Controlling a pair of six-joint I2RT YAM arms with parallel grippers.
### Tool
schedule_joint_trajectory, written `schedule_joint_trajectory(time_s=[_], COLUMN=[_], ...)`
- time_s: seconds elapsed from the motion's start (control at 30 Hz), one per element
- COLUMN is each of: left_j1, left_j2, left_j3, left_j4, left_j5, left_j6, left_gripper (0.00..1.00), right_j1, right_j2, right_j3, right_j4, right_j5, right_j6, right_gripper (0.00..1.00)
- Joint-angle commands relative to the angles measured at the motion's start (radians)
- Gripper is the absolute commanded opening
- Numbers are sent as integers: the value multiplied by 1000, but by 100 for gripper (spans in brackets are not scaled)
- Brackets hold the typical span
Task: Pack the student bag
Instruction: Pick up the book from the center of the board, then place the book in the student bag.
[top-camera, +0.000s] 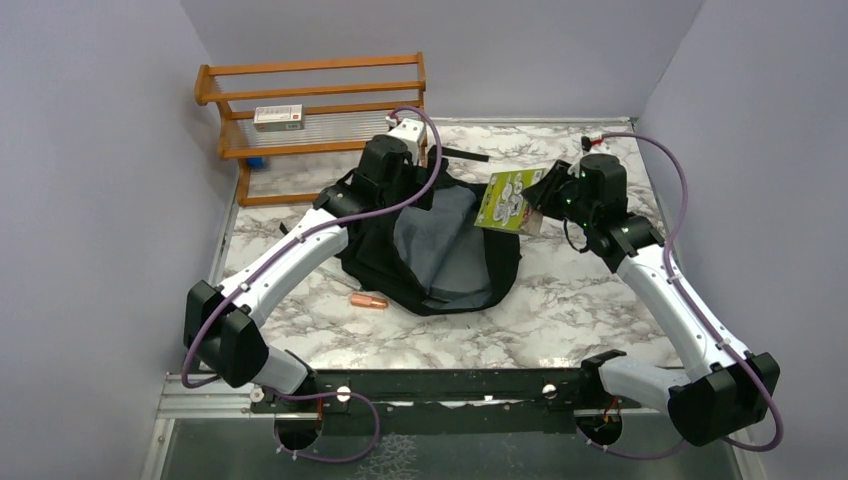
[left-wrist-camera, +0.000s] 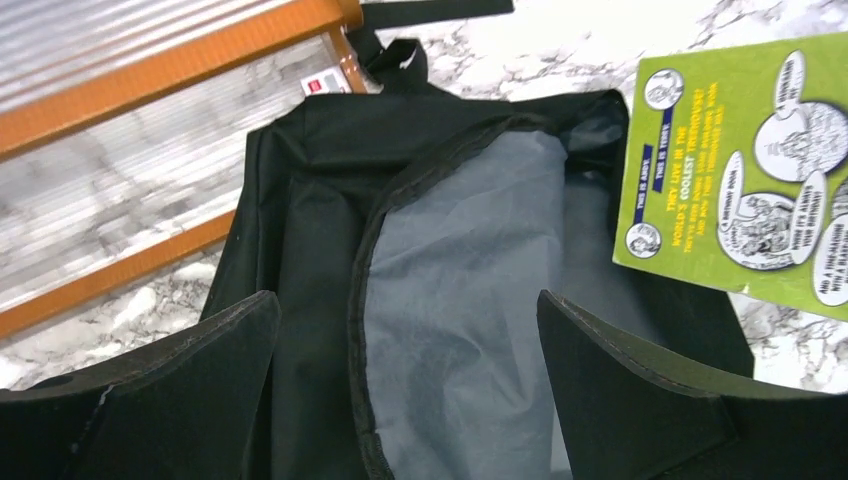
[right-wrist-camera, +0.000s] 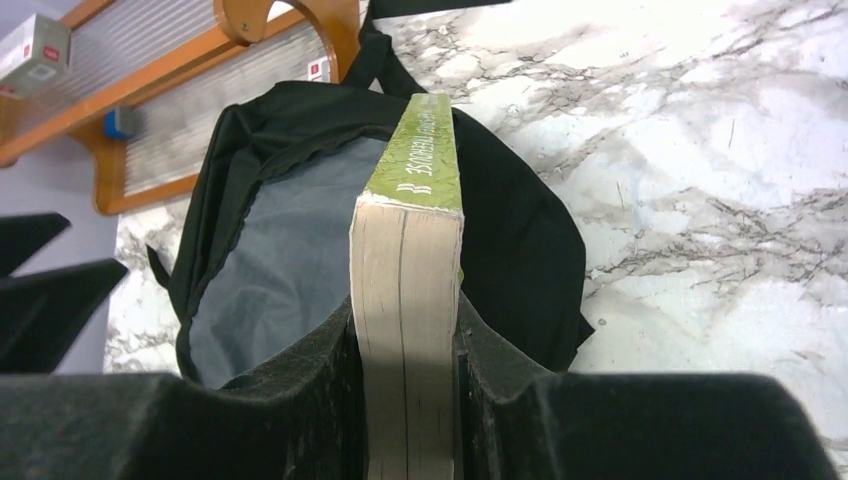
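Note:
The student bag (top-camera: 440, 250), black with grey lining, lies open mid-table; it also shows in the left wrist view (left-wrist-camera: 460, 290) and the right wrist view (right-wrist-camera: 270, 260). My left gripper (left-wrist-camera: 408, 390) is open and empty, hovering over the bag's open mouth near its far left rim (top-camera: 425, 185). My right gripper (right-wrist-camera: 408, 370) is shut on a green paperback book (right-wrist-camera: 410, 290), held on edge above the bag's right side. The book shows in the top view (top-camera: 510, 200) and in the left wrist view (left-wrist-camera: 740, 170).
A wooden shelf rack (top-camera: 310, 110) stands at the back left with a small white box (top-camera: 278, 117) on it. A copper-coloured pen-like item (top-camera: 368, 300) lies on the marble table (top-camera: 580, 300) by the bag's near left edge. A black strap (top-camera: 465, 154) trails behind the bag.

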Motion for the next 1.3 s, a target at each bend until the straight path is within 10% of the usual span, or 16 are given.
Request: schedule_joint_trajectory(time_s=[0.0,1.27], left_j1=[-27,-360], left_j2=[26,564], left_j3=[-6,206], left_j4=[-31,-289], left_j5=[-78,-612], left_j6=[-28,153], left_gripper=[99,94], right_j1=[2,1], right_j2=[-3,-443], right_j3=[56,-114], right_j4=[25,-143], right_j5=[56,340], right_j6=[128,326], right_gripper=[1,1])
